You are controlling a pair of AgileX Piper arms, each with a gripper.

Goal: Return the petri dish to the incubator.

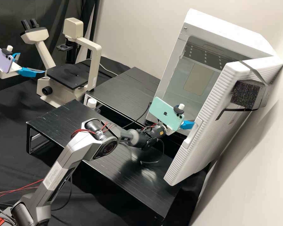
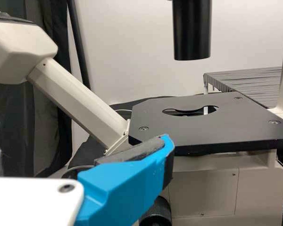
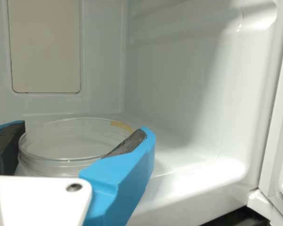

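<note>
In the high view, my right gripper (image 1: 188, 124) is at the mouth of the white incubator (image 1: 226, 29), whose door stands open. The clear petri dish (image 3: 78, 136) sits between both fingers of my right gripper (image 3: 82, 141) in the right wrist view, with the dark pads against its sides. Beyond the dish are the incubator's pale inner walls (image 3: 174, 80) and floor. My left gripper (image 1: 31, 70) is open beside the microscope (image 1: 46, 53) at the high view's left. In the left wrist view, my left gripper (image 2: 78, 141) is before the black stage (image 2: 203, 127).
The open door (image 1: 207, 125) stands to the right of the right gripper. Low black racks (image 1: 129, 175) run before the incubator and between it and the microscope. A white-capped bottle (image 1: 91, 103) stands by the front rack, and a cable crosses near the right arm.
</note>
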